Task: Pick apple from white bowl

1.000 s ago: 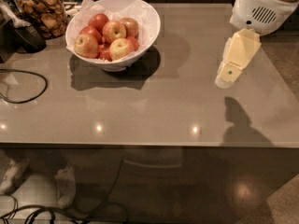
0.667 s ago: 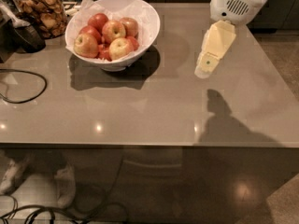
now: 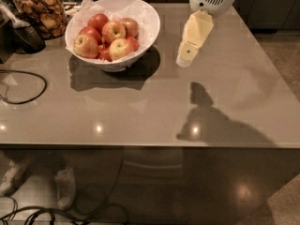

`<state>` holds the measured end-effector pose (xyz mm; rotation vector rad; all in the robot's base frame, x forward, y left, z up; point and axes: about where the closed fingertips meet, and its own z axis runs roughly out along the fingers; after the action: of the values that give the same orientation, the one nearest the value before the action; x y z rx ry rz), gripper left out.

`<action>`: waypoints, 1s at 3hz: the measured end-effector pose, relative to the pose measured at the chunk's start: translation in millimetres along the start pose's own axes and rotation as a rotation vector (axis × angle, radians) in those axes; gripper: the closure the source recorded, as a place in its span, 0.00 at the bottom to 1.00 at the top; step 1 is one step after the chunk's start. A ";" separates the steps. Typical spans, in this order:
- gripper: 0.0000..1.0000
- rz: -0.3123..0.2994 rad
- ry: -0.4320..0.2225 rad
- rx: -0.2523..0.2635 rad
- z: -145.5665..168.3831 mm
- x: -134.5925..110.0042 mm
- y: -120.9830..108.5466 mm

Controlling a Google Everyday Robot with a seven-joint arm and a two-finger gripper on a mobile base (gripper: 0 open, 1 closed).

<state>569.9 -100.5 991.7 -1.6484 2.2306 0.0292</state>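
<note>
Jaws: cannot tell whether open or closed from this angle; nothing seen gripped. The gripper (image 3: 185,60) hangs tip-down and tilted over bare desk (image 3: 140,111), just right of the white bowl (image 3: 143,53), outside its rim and about level with the rim's near edge. It touches no apple. The white arm head sits above it, further back from the bowl's right side.

The apple (image 3: 121,48), yellow with red blush, lies in the bowl on the near-right of the pile, the closest of that kind to the gripper. Similar yellow-red ones lie at the bowl's left and centre, with redder ones between and behind. All rest on crinkled paper (image 3: 146,14) lining the bowl.

A glass jar (image 3: 40,11) of brown snacks stands left of the bowl at the back. A black cable (image 3: 28,95) loops left of the bowl toward the front.

Step, as judged: approach. The gripper is beside the bowl, not over it, and nothing is picked.

Next move calls for shifting left over the rim and getting above the near-right apple. The jaws need to be wide enough for it, then descend. Risks: clipping the rim or snagging the paper; tight neighbours may get nudged or roll.
</note>
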 end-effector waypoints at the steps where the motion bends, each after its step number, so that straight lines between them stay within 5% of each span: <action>1: 0.00 -0.039 -0.040 -0.034 5.0 -45.4 1.1; 2: 0.00 -0.132 -0.127 -0.048 1.9 -105.5 18.1; 3: 0.00 -0.135 -0.135 -0.043 2.8 -109.6 17.5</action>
<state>581.9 6.5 1018.7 -1.7615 2.0292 0.1495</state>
